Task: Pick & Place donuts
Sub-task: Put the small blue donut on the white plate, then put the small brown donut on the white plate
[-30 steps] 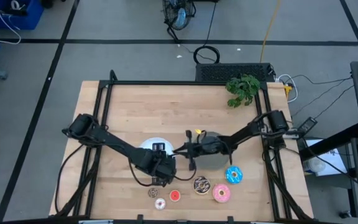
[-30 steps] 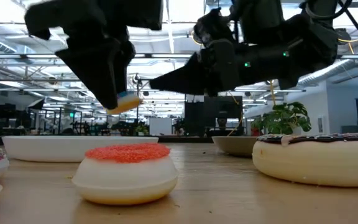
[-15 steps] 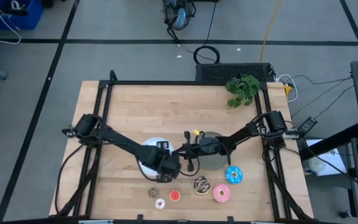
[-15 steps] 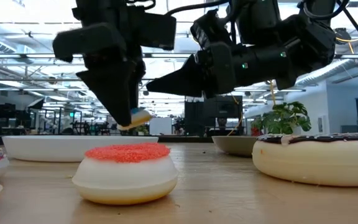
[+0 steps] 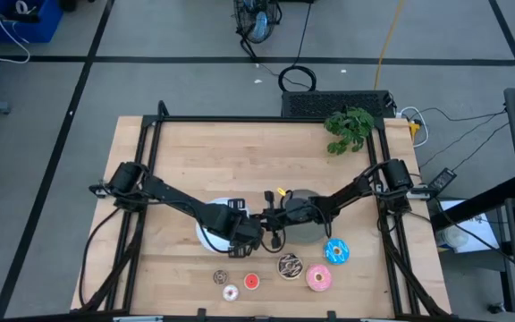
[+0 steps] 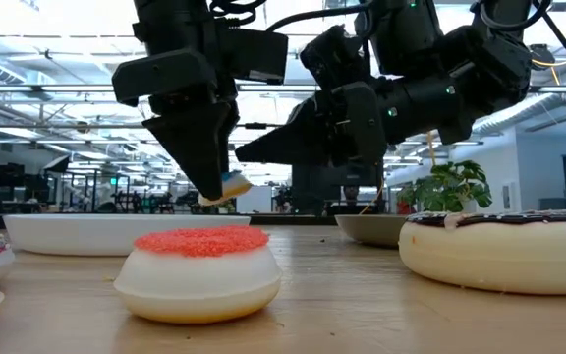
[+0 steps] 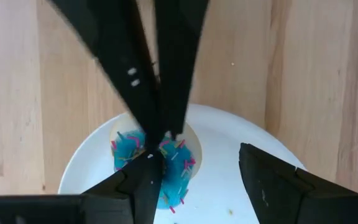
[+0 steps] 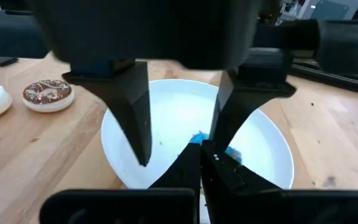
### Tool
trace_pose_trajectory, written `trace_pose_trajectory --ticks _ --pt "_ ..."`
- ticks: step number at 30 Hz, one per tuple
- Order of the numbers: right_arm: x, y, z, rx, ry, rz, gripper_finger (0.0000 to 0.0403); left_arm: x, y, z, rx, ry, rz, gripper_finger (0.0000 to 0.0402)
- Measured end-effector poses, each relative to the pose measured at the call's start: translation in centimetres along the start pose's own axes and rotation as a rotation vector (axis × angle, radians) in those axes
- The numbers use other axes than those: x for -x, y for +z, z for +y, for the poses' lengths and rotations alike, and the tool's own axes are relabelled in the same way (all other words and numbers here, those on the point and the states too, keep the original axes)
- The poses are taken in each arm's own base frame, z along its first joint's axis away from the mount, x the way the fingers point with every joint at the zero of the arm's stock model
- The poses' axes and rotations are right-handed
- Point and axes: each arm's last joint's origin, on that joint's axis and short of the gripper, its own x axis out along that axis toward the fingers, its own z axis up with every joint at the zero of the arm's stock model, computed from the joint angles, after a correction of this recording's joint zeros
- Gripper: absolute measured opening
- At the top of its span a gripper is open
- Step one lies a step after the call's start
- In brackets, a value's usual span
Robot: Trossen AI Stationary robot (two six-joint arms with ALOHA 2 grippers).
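A mini blue donut (image 7: 180, 169) with sprinkles hangs at the tip of my left gripper (image 7: 201, 152), which is open and points down over the white plate (image 7: 229, 134). In the low view the donut (image 6: 229, 185) is tilted in the air under the left gripper (image 6: 214, 192). My right gripper (image 6: 242, 154) is shut and level. Its tips (image 7: 160, 134) are beside the left finger, just over the donut. In the high view, the left gripper (image 5: 242, 230) and right gripper (image 5: 267, 223) meet between the plates. My left gripper comes from above, pointing down. One finger (image 7: 145, 186) has its tip in the middle of the donut ring; the other finger (image 7: 278, 180) stands well apart from it. The donut is lifted clear of the plate and tilted. My right gripper: I cannot tell whether its shut tips touch the donut's rim (image 8: 197, 138).
The grey plate (image 5: 308, 234) lies right of the white plate (image 5: 207, 215). Near the table's near edge lie large blue (image 5: 336, 251), brown (image 5: 290, 265) and pink (image 5: 318, 278) donuts. The mini red (image 5: 251, 282), pink-white (image 5: 231, 292) and brown (image 5: 221, 276) donuts lie there too.
My left gripper has carried the blue mini donut toward the table's right and far side, from the white plate's near rim to over the plate, and sunk a little. My right gripper has dipped slightly toward the left gripper.
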Motion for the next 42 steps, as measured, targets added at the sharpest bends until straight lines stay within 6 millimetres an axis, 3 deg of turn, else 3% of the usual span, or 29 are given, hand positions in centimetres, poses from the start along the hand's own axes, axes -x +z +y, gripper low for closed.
trace_pose_trajectory --ticks 8,18,26,29,32,37,42 --pt "-0.3 -0.7 0.0 -0.008 0.021 -0.009 0.0000 0.0 0.4 -0.2 0.012 -0.039 -0.031 0.0212" --pt "-3.3 -2.2 0.4 -0.006 0.052 0.053 0.0000 0.0 -0.4 -0.2 0.049 -0.029 0.043 0.0212" --pt "-2.2 -0.7 0.0 0.023 0.024 0.038 0.0000 1.1 -0.2 -0.4 0.038 -0.037 -0.004 0.0212" --pt "-0.7 0.8 -0.1 0.048 0.030 0.051 0.0000 2.8 -0.4 -0.4 0.044 -0.042 -0.035 0.0211" --pt "1.9 2.8 0.1 0.060 0.044 0.027 0.0000 5.7 -1.1 -0.4 0.076 -0.038 -0.081 0.0211" --pt "8.4 5.1 1.4 0.068 0.102 -0.083 0.0000 11.8 -3.1 -0.3 0.185 -0.034 -0.204 0.0211" --pt "15.3 5.8 2.0 0.085 0.144 -0.237 0.0000 15.0 -5.2 -1.8 0.235 -0.122 -0.230 0.0207"
